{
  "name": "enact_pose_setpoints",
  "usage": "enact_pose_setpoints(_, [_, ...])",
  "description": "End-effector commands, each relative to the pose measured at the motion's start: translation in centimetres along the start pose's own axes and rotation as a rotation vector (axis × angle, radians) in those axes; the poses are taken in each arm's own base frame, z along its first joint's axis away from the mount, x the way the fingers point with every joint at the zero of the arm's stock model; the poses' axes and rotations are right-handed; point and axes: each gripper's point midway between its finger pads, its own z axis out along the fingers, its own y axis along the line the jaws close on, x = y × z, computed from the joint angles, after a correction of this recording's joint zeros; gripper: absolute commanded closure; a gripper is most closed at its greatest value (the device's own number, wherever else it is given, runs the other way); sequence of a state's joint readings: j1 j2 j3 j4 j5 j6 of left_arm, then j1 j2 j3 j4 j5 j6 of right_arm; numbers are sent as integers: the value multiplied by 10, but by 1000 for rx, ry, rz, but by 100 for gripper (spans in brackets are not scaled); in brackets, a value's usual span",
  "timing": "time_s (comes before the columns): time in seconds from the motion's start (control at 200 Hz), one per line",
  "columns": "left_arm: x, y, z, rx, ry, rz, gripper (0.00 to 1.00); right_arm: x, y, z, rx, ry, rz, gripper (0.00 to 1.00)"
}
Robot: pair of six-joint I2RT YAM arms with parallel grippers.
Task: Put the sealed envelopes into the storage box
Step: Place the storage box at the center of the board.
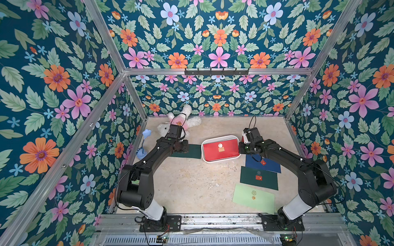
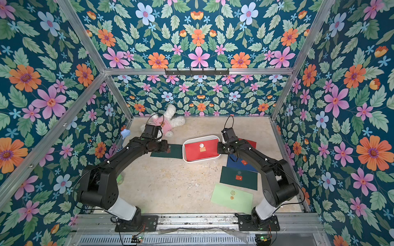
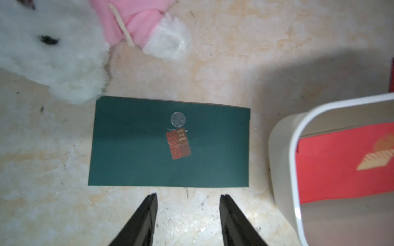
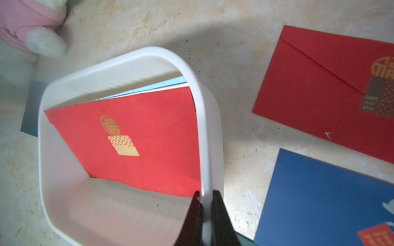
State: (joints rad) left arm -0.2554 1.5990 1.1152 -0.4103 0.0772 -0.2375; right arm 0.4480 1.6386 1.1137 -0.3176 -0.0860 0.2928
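The left gripper (image 3: 188,196) hangs with jaws spread just short of the dark green envelope (image 3: 138,153), which lies flat on the mottled tabletop (image 3: 64,213) straight ahead of the tips. Thin matte paper offers no lip, so a low slide under its near edge looks best. The right gripper (image 4: 205,193) pinches the rounded rim of the smooth white storage box (image 4: 119,61); beyond its tips a red envelope (image 4: 149,149) leans inside

Tabletop (image 1: 191,187) carries storage box (image 4: 119,64), 5 envelopes (image 1: 253,198), plush rabbit (image 1: 193,121), blue cup (image 1: 141,152).
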Motion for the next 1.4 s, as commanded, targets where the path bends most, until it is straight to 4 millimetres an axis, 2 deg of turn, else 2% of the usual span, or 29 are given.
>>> enact_pose_setpoints(0.0, [-13,11,12,-30,-68,-84,45,-9,3,12,-11,-15,42,97])
enact_pose_setpoints(0.17, [-7,20,35,-51,-53,-126,45,-8,3,24,-6,8,50,92])
enact_pose_setpoints(0.3, [1,20,50,-46,-34,-136,45,-6,1,26,1,18,48,84])
enact_pose_setpoints(0.56, [7,27,68,-78,-18,-142,44,-10,1,11,13,7,26,59])
enact_pose_setpoints(0.78, [22,32,78,-103,27,-105,44,-16,4,-4,11,-8,11,53])
enact_pose_setpoints(0.815, [24,31,78,-100,32,-101,44,-23,8,-16,-1,-40,9,52])
enact_pose_setpoints(0.975, [38,36,80,-131,91,-82,44,-28,11,-27,-12,-61,7,51])
enact_pose_setpoints(1.13, [65,45,77,-207,207,-50,44,-33,13,-38,-12,-79,-3,50])
enact_pose_setpoints(1.395, [112,51,42,-261,341,-39,43,-38,17,-50,-17,-92,-17,49])
